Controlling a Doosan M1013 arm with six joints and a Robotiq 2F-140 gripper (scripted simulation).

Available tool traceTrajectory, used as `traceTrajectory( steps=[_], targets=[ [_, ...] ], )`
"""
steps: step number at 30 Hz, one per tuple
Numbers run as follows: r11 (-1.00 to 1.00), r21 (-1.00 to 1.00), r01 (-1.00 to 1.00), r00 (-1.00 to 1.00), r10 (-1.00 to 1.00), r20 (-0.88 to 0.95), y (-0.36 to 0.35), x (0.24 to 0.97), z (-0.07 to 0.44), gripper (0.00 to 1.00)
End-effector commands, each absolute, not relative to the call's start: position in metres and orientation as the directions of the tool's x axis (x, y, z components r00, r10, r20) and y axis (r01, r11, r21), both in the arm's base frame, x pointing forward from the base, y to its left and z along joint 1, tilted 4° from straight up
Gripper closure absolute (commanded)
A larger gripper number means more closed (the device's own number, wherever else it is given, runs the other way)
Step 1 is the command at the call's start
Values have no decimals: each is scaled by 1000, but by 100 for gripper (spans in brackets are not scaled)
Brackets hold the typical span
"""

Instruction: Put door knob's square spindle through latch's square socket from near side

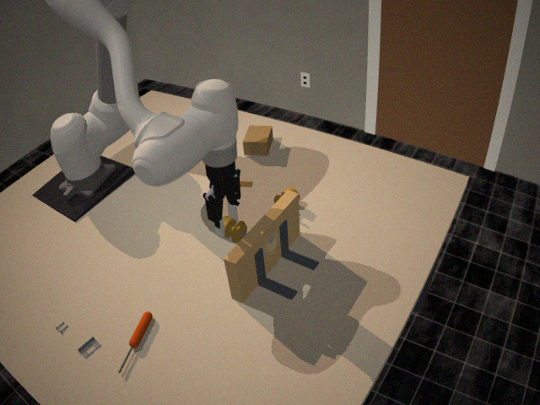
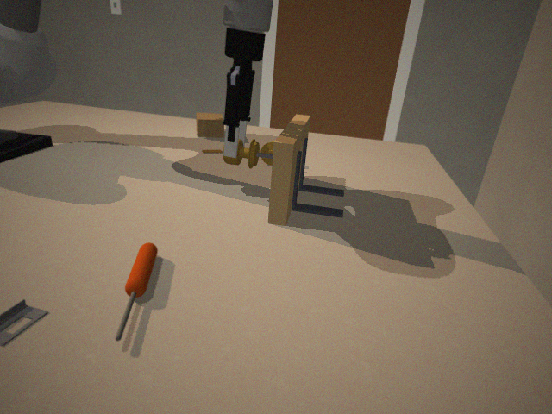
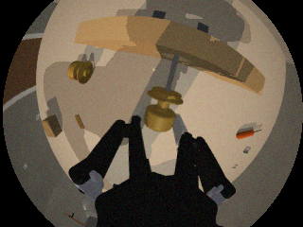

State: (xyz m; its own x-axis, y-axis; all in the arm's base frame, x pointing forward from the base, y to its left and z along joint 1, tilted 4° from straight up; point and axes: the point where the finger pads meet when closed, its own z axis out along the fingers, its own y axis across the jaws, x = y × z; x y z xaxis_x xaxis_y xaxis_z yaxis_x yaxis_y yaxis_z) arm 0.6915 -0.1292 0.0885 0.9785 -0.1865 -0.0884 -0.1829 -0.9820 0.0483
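The end effector (image 2: pixel 233 150) gripped the knob (image 2: pixel 242 153) beside the wood (image 2: pixel 285 176), spindle (image 2: pixel 264 154) reaching the wood, plate (image 2: pixel 253 153) apart from it.

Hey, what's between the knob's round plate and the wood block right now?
Only the grey spindle bridges the gap between the round plate and the wood block; the plate isn't touching yet. The wrist view shows it best.
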Motion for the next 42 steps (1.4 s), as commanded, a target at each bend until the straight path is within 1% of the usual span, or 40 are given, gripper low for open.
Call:
traceTrajectory(
  steps=[1,42],
  targets=[
    [-982,46,-184,978,-187,-92,-127,692,89,58],
    [-982,46,-184,978,-188,-92,-128,699,89,58]
  ],
)
